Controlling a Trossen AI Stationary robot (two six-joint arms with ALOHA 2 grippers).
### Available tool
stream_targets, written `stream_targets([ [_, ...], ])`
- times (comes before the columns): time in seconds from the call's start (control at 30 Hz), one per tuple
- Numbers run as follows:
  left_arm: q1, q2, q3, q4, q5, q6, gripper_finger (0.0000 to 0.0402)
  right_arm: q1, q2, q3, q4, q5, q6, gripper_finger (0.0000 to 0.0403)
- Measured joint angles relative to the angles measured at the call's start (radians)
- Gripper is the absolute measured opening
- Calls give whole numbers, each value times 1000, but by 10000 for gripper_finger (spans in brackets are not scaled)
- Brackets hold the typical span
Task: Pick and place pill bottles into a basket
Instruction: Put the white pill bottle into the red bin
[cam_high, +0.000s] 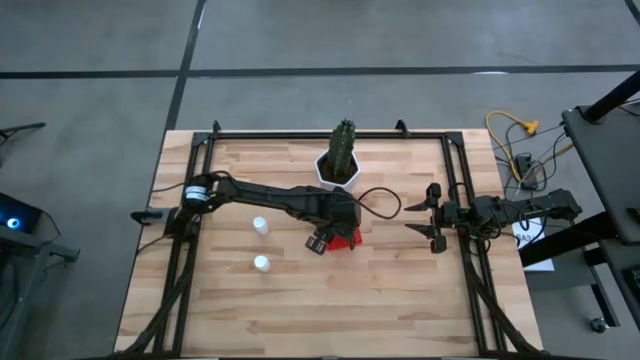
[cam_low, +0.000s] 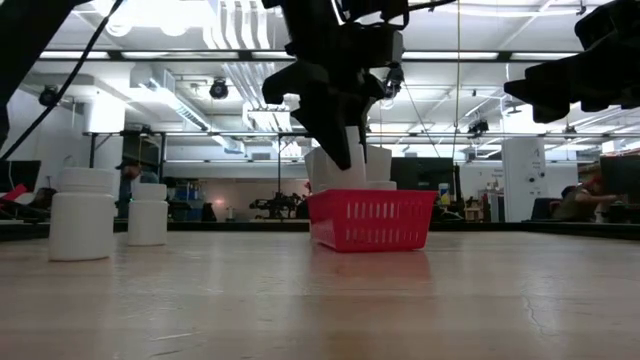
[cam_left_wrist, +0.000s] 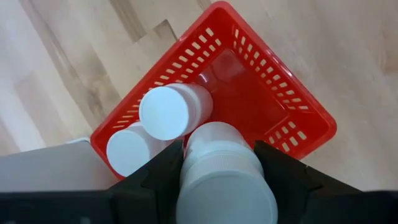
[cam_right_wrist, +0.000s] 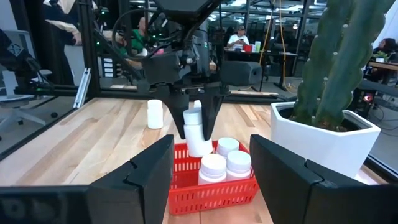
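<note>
The red basket (cam_high: 347, 239) stands mid-table, in front of the cactus pot. It holds three white pill bottles (cam_right_wrist: 213, 167) (cam_right_wrist: 239, 163) (cam_right_wrist: 227, 147); two of them show in the left wrist view (cam_left_wrist: 168, 112) (cam_left_wrist: 129, 151). My left gripper (cam_left_wrist: 221, 155) is shut on another white bottle (cam_left_wrist: 224, 177) right over the basket (cam_left_wrist: 261, 93). Two more bottles (cam_high: 260, 225) (cam_high: 261, 263) stand upright on the table left of the basket; they also show in the low view (cam_low: 82, 213) (cam_low: 148, 213). My right gripper (cam_high: 436, 224) hovers open and empty near the table's right edge. My left gripper pinches the bottle's upper body (cam_left_wrist: 214, 140) between its two fingers, one on each side. The fingers (cam_right_wrist: 212, 115) come from above, pointing down. The bottle hangs upright, cap up, lifted clear of the table, with its lower end (cam_right_wrist: 199, 149) about level with the basket's rim.
A white hexagonal pot with a green cactus (cam_high: 340, 162) stands just behind the basket at the table's far edge; it also shows in the right wrist view (cam_right_wrist: 323, 140). Bare wooden table (cam_high: 400, 300) lies in front of and right of the basket.
</note>
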Motion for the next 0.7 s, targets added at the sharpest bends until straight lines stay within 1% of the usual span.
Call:
stream_targets([
  [0.37,3,62,-3,-6,0,9,157,0,2,0,0,-1,4,201],
  [0.6,6,77,-3,-4,-19,15,157,0,3,0,0,0,6,201],
  [0.7,6,77,-3,-6,-46,28,157,0,3,0,0,0,7,201],
])
